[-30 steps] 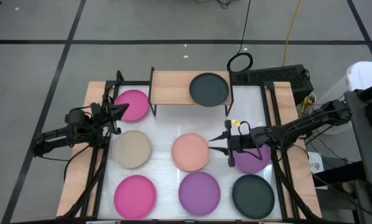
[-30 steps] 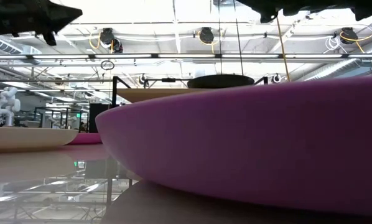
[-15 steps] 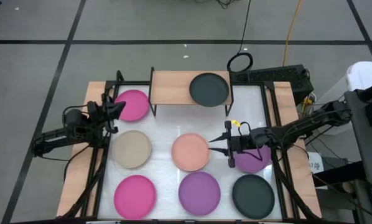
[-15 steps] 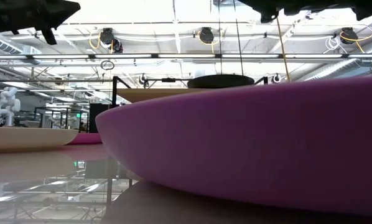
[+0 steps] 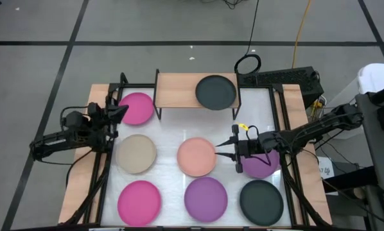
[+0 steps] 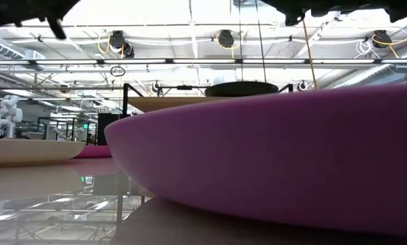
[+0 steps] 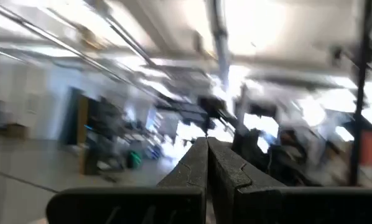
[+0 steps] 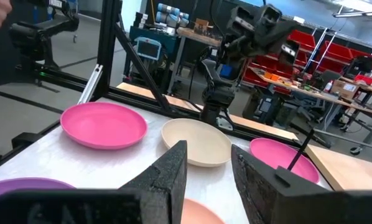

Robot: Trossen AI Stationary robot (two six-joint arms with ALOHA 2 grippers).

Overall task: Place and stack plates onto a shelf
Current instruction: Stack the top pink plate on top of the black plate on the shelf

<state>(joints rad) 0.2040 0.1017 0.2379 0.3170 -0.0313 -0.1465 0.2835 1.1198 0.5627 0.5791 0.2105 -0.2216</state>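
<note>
White table (image 5: 169, 138) is covered with seven plates: pink (image 5: 137, 108) at 10 o'clock, beige (image 5: 136, 153), peach (image 5: 196, 156), purple (image 5: 262, 165), then pink (image 5: 139, 200), purple (image 5: 205, 197), black (image 5: 261, 201) along 6. The shelf (image 5: 176, 90) at 12 is topped by one black plate (image 5: 216, 92).

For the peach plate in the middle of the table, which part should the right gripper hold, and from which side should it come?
Probably the rim on the plate's right side. The peach plate lies flat and apart from the other plates, so only its thin raised edge offers a hold. The right gripper hangs part open well above that edge, so one finger could go over the rim and one under it, coming low from the right.
</note>
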